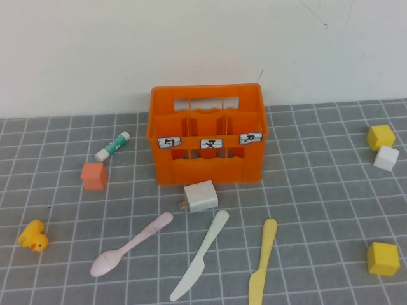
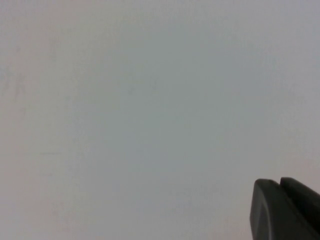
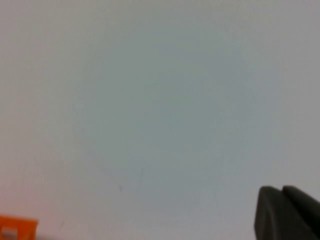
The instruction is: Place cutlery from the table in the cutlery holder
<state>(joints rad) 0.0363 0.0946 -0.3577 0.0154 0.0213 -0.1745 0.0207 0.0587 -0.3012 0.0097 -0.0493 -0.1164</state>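
Note:
The orange cutlery holder [image 1: 206,166] stands at the back middle of the grey gridded table [image 1: 318,190], its three white labels facing me. In front of it lie the cutlery pieces: a pale pink spoon [image 1: 130,244], a white knife [image 1: 200,264] and a yellow knife [image 1: 262,264]. Neither arm shows in the high view. The left gripper [image 2: 279,181] faces a blank wall, its dark fingers pressed together and holding nothing. The right gripper [image 3: 281,188] is likewise shut and empty before the wall, and a corner of the cutlery holder [image 3: 17,227] shows at the edge of its view.
A white plug-like block [image 1: 201,196] sits just in front of the holder. To the left are a glue stick [image 1: 112,146], a small orange cube [image 1: 93,176] and a yellow duck [image 1: 33,236]. On the right stand two yellow cubes [image 1: 380,136] [image 1: 383,258] and a white cube [image 1: 386,157].

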